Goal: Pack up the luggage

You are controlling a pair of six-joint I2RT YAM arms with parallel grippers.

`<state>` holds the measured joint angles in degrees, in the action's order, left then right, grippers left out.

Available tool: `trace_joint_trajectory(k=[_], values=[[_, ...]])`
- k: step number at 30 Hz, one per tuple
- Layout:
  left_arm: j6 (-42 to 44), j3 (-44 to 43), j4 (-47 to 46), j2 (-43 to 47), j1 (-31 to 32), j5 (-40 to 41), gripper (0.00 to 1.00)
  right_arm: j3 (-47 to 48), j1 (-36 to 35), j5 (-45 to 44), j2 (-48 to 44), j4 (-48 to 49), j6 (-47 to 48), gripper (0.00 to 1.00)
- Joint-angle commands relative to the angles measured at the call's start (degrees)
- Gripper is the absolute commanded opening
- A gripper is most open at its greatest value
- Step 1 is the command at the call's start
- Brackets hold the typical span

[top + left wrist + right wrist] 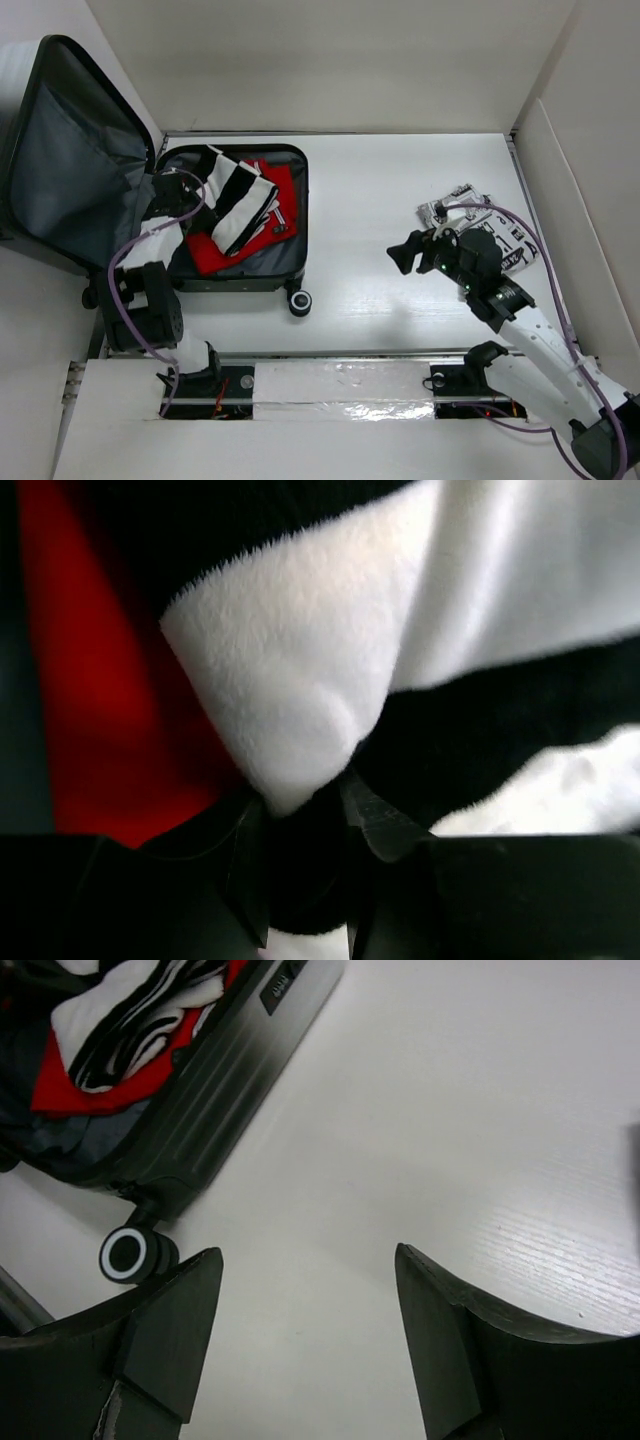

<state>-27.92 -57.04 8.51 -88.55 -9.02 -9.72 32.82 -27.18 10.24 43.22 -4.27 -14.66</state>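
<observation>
The luggage (240, 283) lies open at the left, its grey-lined lid (70, 170) leaning back. Inside lie a red cloth (215, 250) and a black-and-white striped fuzzy garment (240, 205). My left gripper (178, 185) is inside the case at its left end, shut on a fold of the striped garment (300, 680), with the red cloth (90, 700) beside it. My right gripper (403, 255) hangs open and empty over bare table to the right of the case. In the right wrist view the gripper (305, 1290) faces bare table, with the luggage (220, 1070) and the striped garment (130, 1020) at the upper left.
A white item with black print (505, 235) lies on the table at the right, partly under my right arm. A suitcase wheel (130, 1253) sticks out at the case's near right corner. White walls close in the table at the back and right.
</observation>
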Motion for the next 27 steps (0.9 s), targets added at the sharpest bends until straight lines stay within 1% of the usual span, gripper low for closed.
trace_joint_trajectory(k=[1, 2, 3, 4, 5, 7, 9, 10, 11, 12, 13, 14, 15, 17, 18, 20, 21, 22, 23, 25, 27], values=[[-0.6, 4.2, 3.6, 10.2, -0.6, 0.0, 0.23, -0.1, 1.3, -4.1, 1.8, 3.7, -0.5, 0.76], [-1.5, 4.8, 3.6, 11.7, -0.6, 0.4, 0.23, 0.1, 1.3, -6.2, 3.5, 3.7, -0.6, 0.75], [-2.0, 5.4, 3.6, 14.6, -0.6, 0.6, 0.23, 0.7, 1.9, -7.0, 4.4, 3.7, -0.6, 0.71], [-2.5, 6.7, 3.5, 16.2, -0.6, 0.7, 0.16, 1.1, 2.0, -7.9, 5.3, 3.7, -0.5, 0.70], [-2.8, 7.4, 3.3, 17.6, -0.6, 0.2, 0.12, 1.6, 2.5, -8.5, 6.9, 3.4, -0.5, 0.68], [-3.8, 9.4, 2.3, 21.6, -0.6, -0.2, 0.09, 2.9, 2.5, -8.4, 7.8, 2.3, -0.3, 0.68], [-4.5, 9.7, 1.9, 23.9, -0.6, -0.6, 0.09, 3.0, 2.5, -8.0, 8.2, 3.2, -0.1, 0.69], [-4.6, 9.3, 1.7, 24.2, -0.6, -0.7, 0.21, 2.8, 2.5, -8.5, 8.2, 3.7, 0.0, 0.71], [-4.9, 9.0, 1.9, 24.6, -0.6, 0.3, 0.38, 2.8, 2.5, -11.4, 8.3, 3.7, 0.0, 0.75], [-4.9, 8.5, 2.2, 24.7, -0.6, 0.8, 0.56, 3.0, 3.0, -13.5, 8.4, 3.6, 0.2, 0.82], [-4.8, 8.3, 2.6, 24.9, -0.6, 1.2, 0.83, 3.3, 3.0, -15.4, 8.7, 3.3, 0.8, 0.84], [-4.7, 8.3, 3.2, 25.2, -0.6, 1.9, 0.93, 3.9, 3.6, -18.8, 9.2, 3.0, 1.1, 0.85], [-4.8, 8.5, 3.3, 26.2, -0.6, 2.2, 0.99, 4.4, 4.1, -20.2, 9.9, 1.5, 1.5, 0.85], [-5.2, 10.5, 2.5, 28.4, -0.6, 3.4, 0.99, 5.3, 6.4, -23.7, 12.9, 0.6, 1.1, 0.83], [-5.6, 11.3, 2.0, 31.4, -0.6, 3.8, 0.99, 5.4, 7.5, -24.3, 14.2, 0.8, 0.9, 0.82], [-6.4, 12.6, 0.8, 34.8, -0.6, 5.8, 0.99, 5.9, 12.0, -24.7, 18.7, 0.5, -0.2, 0.81], [-6.5, 12.6, 0.5, 38.3, -0.6, 6.1, 0.99, 6.8, 13.7, -24.0, 20.4, 0.3, -0.6, 0.80], [-6.6, 12.7, -0.6, 40.0, -0.6, 6.2, 0.99, 7.3, 15.6, -22.7, 22.2, 0.3, -0.9, 0.80], [-6.5, 12.3, -1.0, 41.4, -0.6, 5.4, 0.99, 7.7, 18.4, -21.9, 25.8, 0.3, -1.2, 0.80], [-5.8, 11.9, -3.1, 44.4, 2.3, 4.4, 0.99, 9.1, 20.7, -21.2, 29.6, 0.4, -2.4, 0.79], [-4.4, 12.5, -5.8, 45.7, 4.2, -1.6, 0.99, 10.2, 23.6, -20.9, 35.1, -0.3, -4.1, 0.76]])
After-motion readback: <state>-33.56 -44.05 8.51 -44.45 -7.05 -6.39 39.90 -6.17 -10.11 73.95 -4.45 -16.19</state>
